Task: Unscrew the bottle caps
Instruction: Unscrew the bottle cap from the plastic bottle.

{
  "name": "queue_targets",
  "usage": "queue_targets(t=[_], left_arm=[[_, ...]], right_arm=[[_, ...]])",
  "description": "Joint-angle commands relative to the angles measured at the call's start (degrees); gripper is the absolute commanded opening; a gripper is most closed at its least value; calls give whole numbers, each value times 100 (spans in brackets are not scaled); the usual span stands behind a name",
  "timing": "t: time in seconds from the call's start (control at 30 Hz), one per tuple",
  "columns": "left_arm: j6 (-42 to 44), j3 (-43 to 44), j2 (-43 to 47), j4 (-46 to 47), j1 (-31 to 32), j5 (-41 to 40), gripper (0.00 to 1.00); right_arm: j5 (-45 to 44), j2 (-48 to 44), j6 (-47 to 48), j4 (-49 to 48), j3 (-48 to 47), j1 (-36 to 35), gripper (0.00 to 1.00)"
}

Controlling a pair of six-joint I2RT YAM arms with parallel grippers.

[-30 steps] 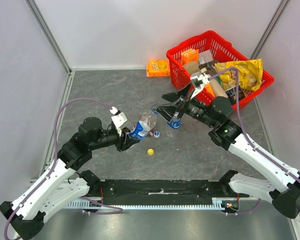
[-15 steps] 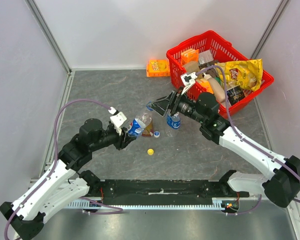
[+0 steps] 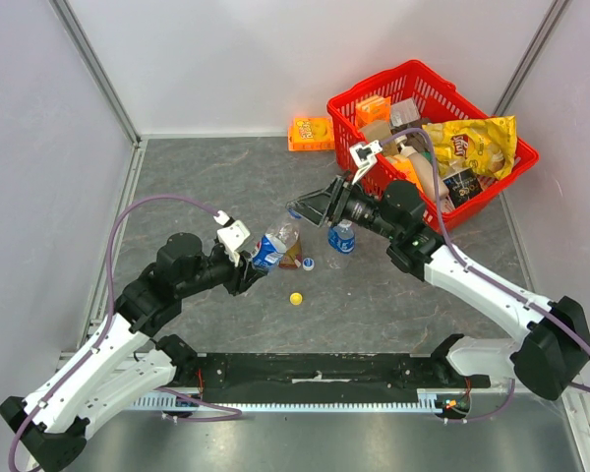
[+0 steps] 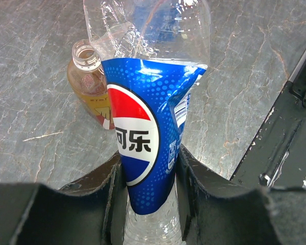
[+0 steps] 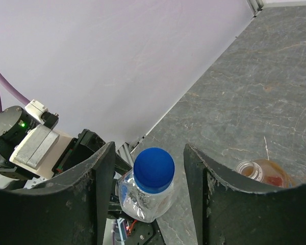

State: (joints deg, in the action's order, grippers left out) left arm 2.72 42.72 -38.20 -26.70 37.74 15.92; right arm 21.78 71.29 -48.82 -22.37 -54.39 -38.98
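My left gripper [image 4: 148,158] is shut on a clear bottle [image 4: 143,127] with a blue label, holding it tilted above the table [image 3: 270,246]. Its blue cap [image 5: 154,168] sits between the fingers of my right gripper [image 5: 149,153], which is open with a gap on each side. In the top view the right gripper [image 3: 307,210] hangs over the bottle's upper end. An amber bottle [image 4: 89,87] without a cap stands just behind. A yellow cap [image 3: 296,298] and a whitish cap [image 3: 309,263] lie on the table. Another clear bottle [image 3: 342,237] stands to the right.
A red basket [image 3: 349,103] full of snack packs stands at the back right. An orange box [image 3: 311,132] lies by the back wall. Grey walls close in the table on the left, back and right.
My right gripper has swung slightly left at the held bottle's cap, and its jaws have narrowed. The left gripper has drawn the bottle slightly toward itself.
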Motion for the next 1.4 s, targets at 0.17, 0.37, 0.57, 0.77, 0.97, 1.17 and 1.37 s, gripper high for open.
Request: queue_targets(t=[0.17, 0.37, 0.57, 0.77, 0.97, 1.17, 1.37], left_arm=[[238, -9, 32, 156, 6, -45, 2], [238, -18, 40, 156, 6, -54, 2], [238, -9, 32, 147, -3, -63, 2], [176, 78, 58, 156, 6, 86, 2], [88, 254, 102, 156, 6, 929, 2], [9, 351, 84, 165, 14, 1825, 2], [-210, 465, 137, 314, 6, 2704, 2]], right_arm=[[142, 87, -93, -312, 60, 13, 56], [230, 140, -102, -356, 43, 13, 37], [300, 158, -49, -452, 104, 13, 12], [405, 79, 135, -549, 148, 13, 0], [845, -53, 355, -1014, 262, 13, 0], [1390, -413, 487, -1743, 561, 13, 0], [2057, -704, 637, -2263, 702, 14, 0]])
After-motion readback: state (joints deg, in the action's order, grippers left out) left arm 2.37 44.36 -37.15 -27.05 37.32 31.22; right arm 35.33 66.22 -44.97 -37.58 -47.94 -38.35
